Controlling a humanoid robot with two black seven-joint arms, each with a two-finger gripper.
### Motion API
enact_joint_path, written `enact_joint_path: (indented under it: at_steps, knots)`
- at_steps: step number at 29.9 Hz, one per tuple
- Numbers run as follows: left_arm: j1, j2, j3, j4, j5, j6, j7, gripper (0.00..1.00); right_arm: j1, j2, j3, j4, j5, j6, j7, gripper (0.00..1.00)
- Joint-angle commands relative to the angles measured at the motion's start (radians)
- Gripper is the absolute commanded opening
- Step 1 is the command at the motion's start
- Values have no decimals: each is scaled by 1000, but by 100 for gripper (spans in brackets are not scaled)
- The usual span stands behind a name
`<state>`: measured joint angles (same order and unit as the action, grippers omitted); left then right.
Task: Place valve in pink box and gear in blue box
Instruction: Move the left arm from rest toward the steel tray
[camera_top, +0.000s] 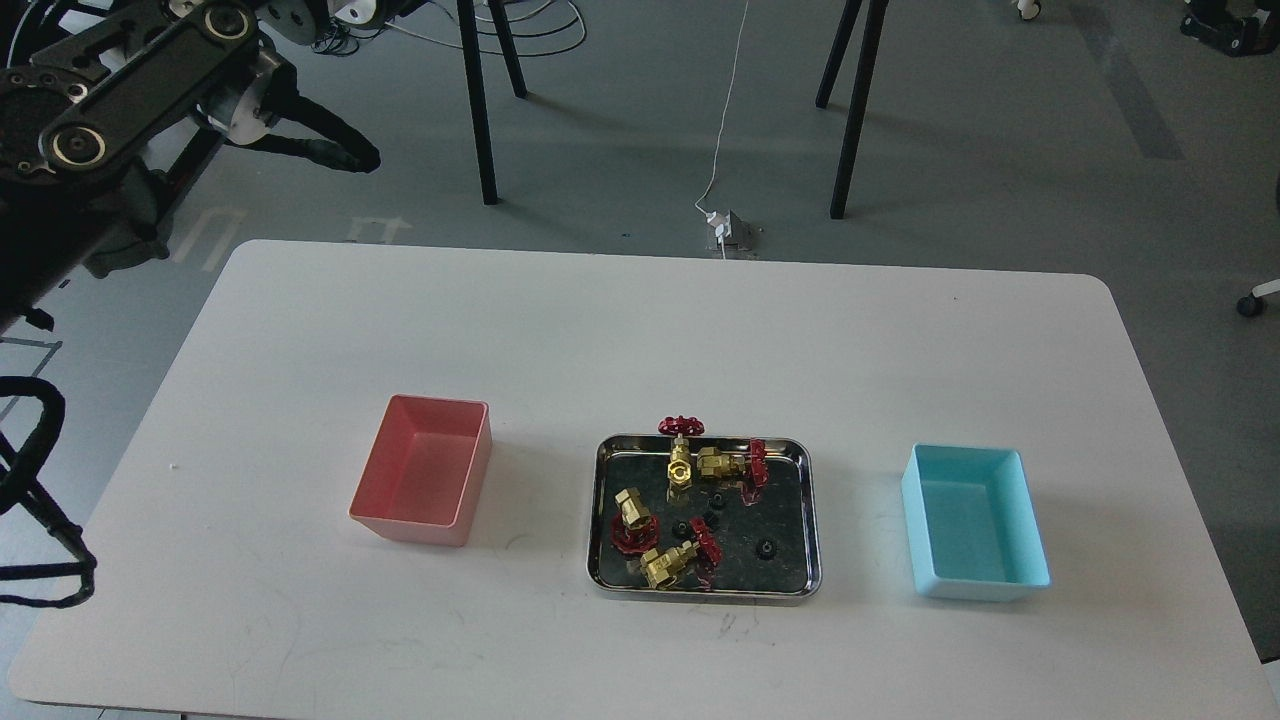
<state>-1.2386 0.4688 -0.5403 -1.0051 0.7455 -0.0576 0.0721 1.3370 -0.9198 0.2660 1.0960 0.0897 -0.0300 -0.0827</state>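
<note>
Your left gripper (340, 152) shows only as a dark shape past the table's (300, 330) far-left corner, its grip unreadable, well apart from the four valves (680, 462) and tiny gears (765, 548) in the steel tray (812, 520) between pink box (425, 470) and blue box (975, 520).

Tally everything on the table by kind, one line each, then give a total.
Valves: 4, all in the steel tray
Gears: at least 3 visible in the tray; small and dark, more may be hidden
Pink box: 1
Blue box: 1
Steel tray: 1
Total: 10 at least
</note>
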Motion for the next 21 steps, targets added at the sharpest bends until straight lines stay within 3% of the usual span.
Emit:
enact_joint_path:
  at_steps: [1, 4, 7, 11, 12, 15, 16, 18, 21]
  knots:
    - [2, 5, -26, -21, 9, 8, -15, 100, -1, 1, -2, 1, -34, 5, 1, 99]
    - [16, 8, -30, -33, 17, 12, -66, 100, -7, 4, -5, 4, -45, 9, 1, 99]
    - [18, 39, -90, -32, -12, -24, -72, 100, -18, 7, -5, 5, -45, 9, 1, 99]
    - [47, 57, -210, 43, -132, -216, -90, 100, -19, 7, -5, 4, -45, 12, 7, 99]
    - [68, 47, -219, 55, -149, -253, -129, 100, -19, 7, -5, 4, -45, 13, 9, 99]
    - [145, 27, -204, 54, -150, -320, -375, 100, -18, 2, 7, 2, -45, 13, 12, 99]
    - [162, 30, -196, 40, -141, -320, -405, 99, -18, 2, 10, 1, -45, 13, 12, 99]
    - [182, 59, -170, -45, -60, -305, -396, 91, -15, 4, 13, 2, -45, 13, 12, 99]
    - [237, 134, -139, -177, 201, -213, -396, 87, -9, 6, 12, 5, -47, 15, 12, 99]
